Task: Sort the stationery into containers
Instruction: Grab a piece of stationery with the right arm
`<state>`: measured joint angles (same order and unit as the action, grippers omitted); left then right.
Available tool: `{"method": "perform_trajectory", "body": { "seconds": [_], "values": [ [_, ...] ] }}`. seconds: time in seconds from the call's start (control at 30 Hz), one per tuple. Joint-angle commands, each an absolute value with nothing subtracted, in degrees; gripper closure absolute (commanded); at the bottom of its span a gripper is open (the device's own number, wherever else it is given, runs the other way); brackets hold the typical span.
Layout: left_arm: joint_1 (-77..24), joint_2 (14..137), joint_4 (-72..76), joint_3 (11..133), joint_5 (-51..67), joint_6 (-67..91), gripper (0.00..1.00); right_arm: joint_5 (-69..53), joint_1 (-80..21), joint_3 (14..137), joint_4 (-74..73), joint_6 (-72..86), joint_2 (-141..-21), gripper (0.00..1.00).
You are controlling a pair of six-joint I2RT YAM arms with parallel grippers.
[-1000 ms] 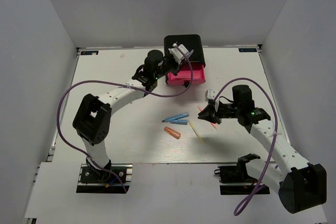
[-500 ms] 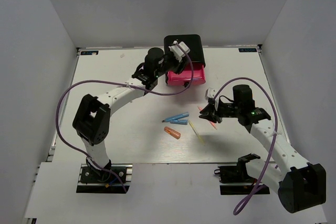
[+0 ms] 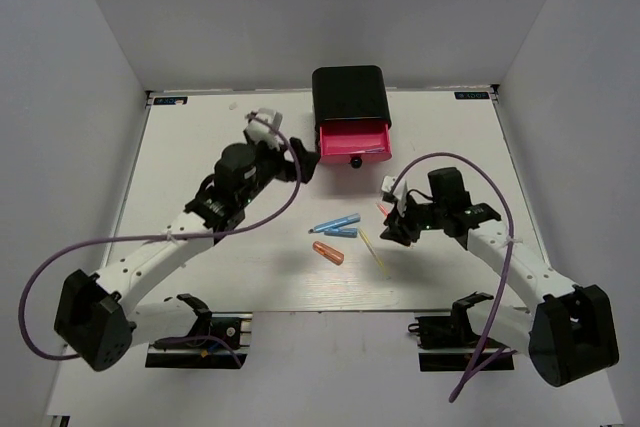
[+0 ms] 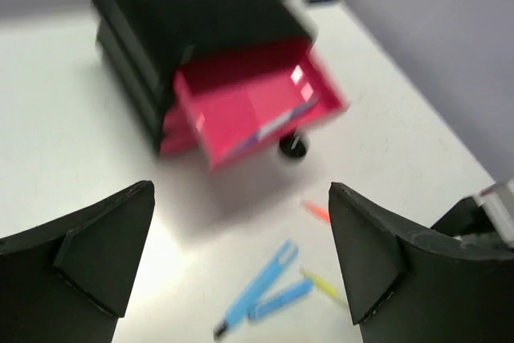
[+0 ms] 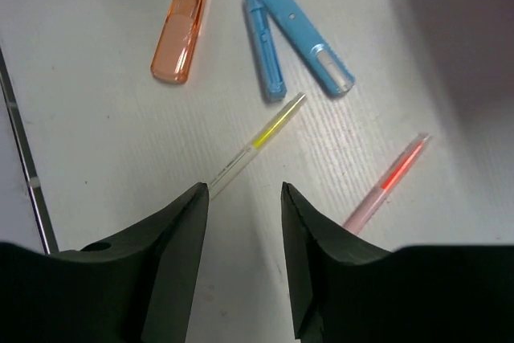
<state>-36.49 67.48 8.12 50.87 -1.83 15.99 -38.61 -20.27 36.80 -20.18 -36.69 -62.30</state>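
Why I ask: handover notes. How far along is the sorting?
Done: one pink drawer open, one item seemingly inside. In hand: nothing; right fingers hover open over the yellow stick. Remaining: that stick, the red-pink stick, orange capsule, blue marker, blue pen, all outside.

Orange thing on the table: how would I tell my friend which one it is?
Find the black cabinet at the back of the table, its pink drawer pulled open. Come toward the near edge past the two blue pens; the orange capsule lies just after them. It is the only orange piece, short and stubby, unlike the thin yellow stick beside it.
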Motion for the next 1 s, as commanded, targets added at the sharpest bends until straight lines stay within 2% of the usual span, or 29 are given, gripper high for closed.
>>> {"method": "perform_trajectory", "body": {
  "seconds": [0.0,0.23,0.3,0.67,0.73,0.77,0.97],
  "values": [
    [-36.7,63.4,2.9,41.9,-7.7,29.8,0.01,-35.1,-23.1,34.5,-21.8,-37.1,-63.5,0.52],
    [-37.2,58.8,2.1,33.5,-8.9,37.3,0.01,-20.9,-29.6,30.6,-11.9,-27.5,-67.5,0.52],
    [-37.2,58.8,1.2,33.5,-9.4,37.8,0.01,-20.0,-30.3,31.3,-11.8,-26.8,-69.7,0.48],
    [-37.2,58.2,0.5,33.0,-9.9,37.8,0.01,-14.2,-37.4,33.8,-9.2,-20.0,-75.8,0.46],
    [-37.2,57.7,-0.1,32.4,-10.5,37.8,0.01,-11.7,-37.9,33.6,-8.5,-19.9,-76.9,0.50],
    [-37.2,57.1,-0.1,32.4,-10.5,37.8,0.01,-11.1,-38.4,33.4,-8.3,-19.7,-76.9,0.55],
    [-37.2,56.6,-0.6,31.4,-10.5,38.3,0.01,-6.2,-39.1,32.7,-8.6,-20.0,-77.0,0.72]
  ]
}}
